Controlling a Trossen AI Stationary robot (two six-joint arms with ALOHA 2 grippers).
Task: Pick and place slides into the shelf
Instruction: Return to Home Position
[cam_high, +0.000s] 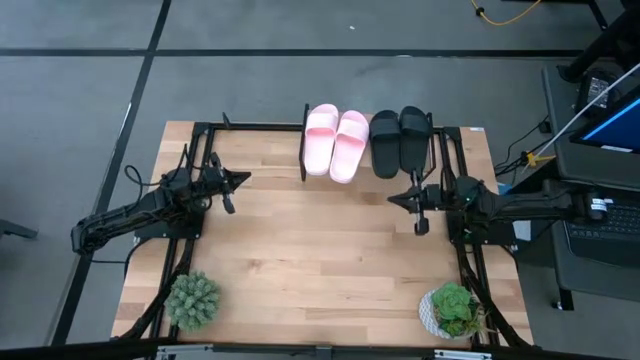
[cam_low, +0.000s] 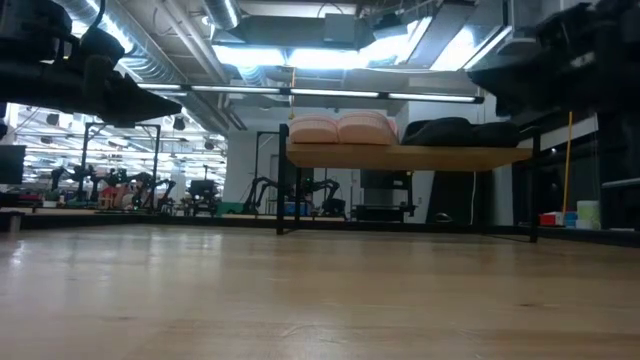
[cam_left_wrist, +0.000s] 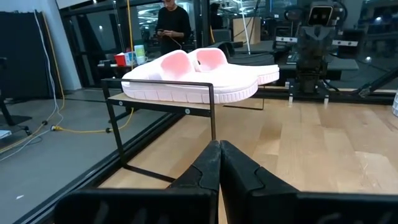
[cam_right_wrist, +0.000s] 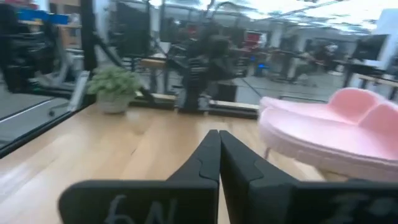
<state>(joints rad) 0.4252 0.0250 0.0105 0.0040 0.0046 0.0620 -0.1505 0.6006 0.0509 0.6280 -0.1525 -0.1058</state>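
We start with the wooden surface (cam_high: 320, 250), which fills most of the high view. The shelf (cam_low: 410, 157) stands at its far edge. From above, its light board is almost wholly hidden under the footwear, and only the thin black side frames show. In the low view the board hangs level on those frames.

The two arms are held well above the surface at either side. In the low view they are only dark, cropped shapes in the upper corners, and we cannot make out their tips there.

All four slides sit side by side on the shelf's top board. The pink slides (cam_high: 336, 140) are toward the left arm's side and the black slides (cam_high: 400, 140) toward the right arm's. Seen from table height, the black pair reads only as dark mounds. In the right wrist view the pink pair is cut off at the frame's edge.

The left claw (cam_high: 240, 182) points inward with its fingers (cam_left_wrist: 202, 171) pressed together on nothing. It is near the shelf's pink end but clear of it. The right claw (cam_high: 395, 199) is likewise closed and empty, just in front of the black pair without touching it.

Two small potted plants (cam_high: 192, 300) (cam_high: 452, 308) mark the near corners.
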